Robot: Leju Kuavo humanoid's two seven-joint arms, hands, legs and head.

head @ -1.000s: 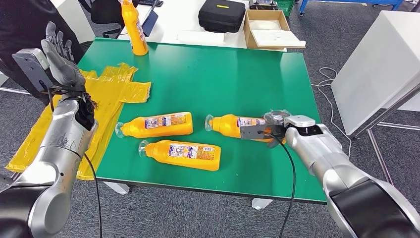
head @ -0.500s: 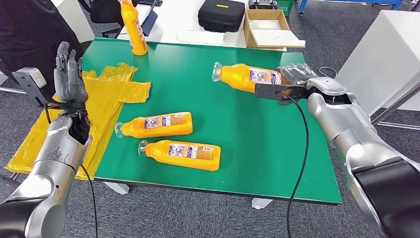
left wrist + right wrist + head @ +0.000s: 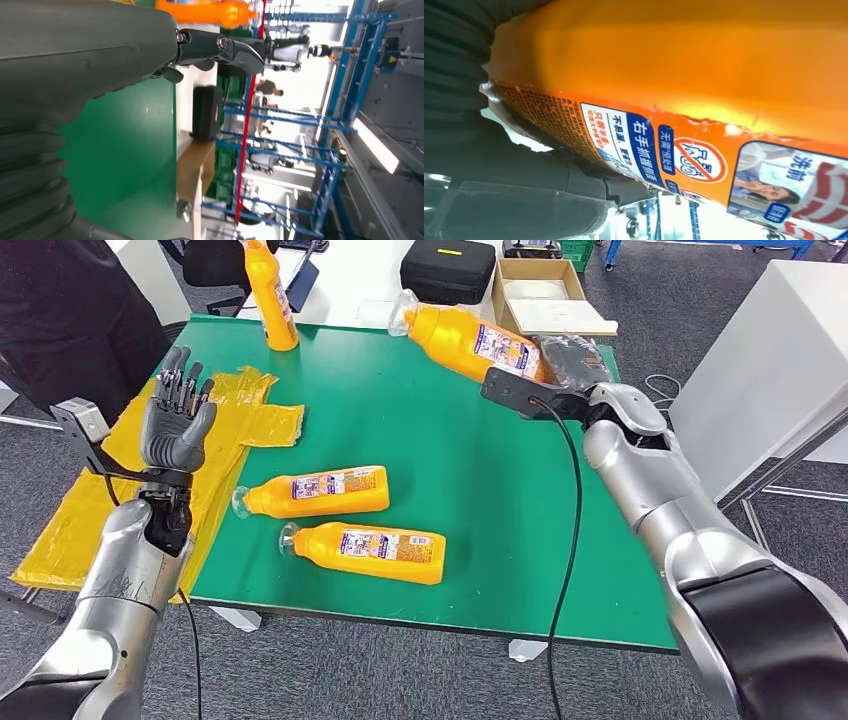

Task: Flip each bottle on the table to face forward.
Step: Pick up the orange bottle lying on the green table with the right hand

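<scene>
My right hand (image 3: 572,362) grips an orange bottle (image 3: 465,340) by its base, held tilted in the air over the far right of the green table (image 3: 480,480), clear cap pointing far left. Close up, its label (image 3: 684,155) fills the right wrist view. Two orange bottles lie on their sides near the front: one (image 3: 315,491) behind, one (image 3: 365,549) closer to the edge, caps to the left. A fourth orange bottle (image 3: 270,292) stands upright at the far left corner. My left hand (image 3: 175,420) is raised over the table's left edge, fingers spread, holding nothing; its fingers (image 3: 220,47) appear in the left wrist view.
A crumpled yellow plastic bag (image 3: 215,430) hangs over the table's left side. Behind the table a white desk carries a black case (image 3: 447,270) and an open cardboard box (image 3: 545,300). A white cabinet (image 3: 770,370) stands to the right. A person in dark clothes (image 3: 60,310) stands at far left.
My right hand has lifted the bottle off the table and carried it up and towards the far edge, tilting it. My left hand has moved right and turned.
</scene>
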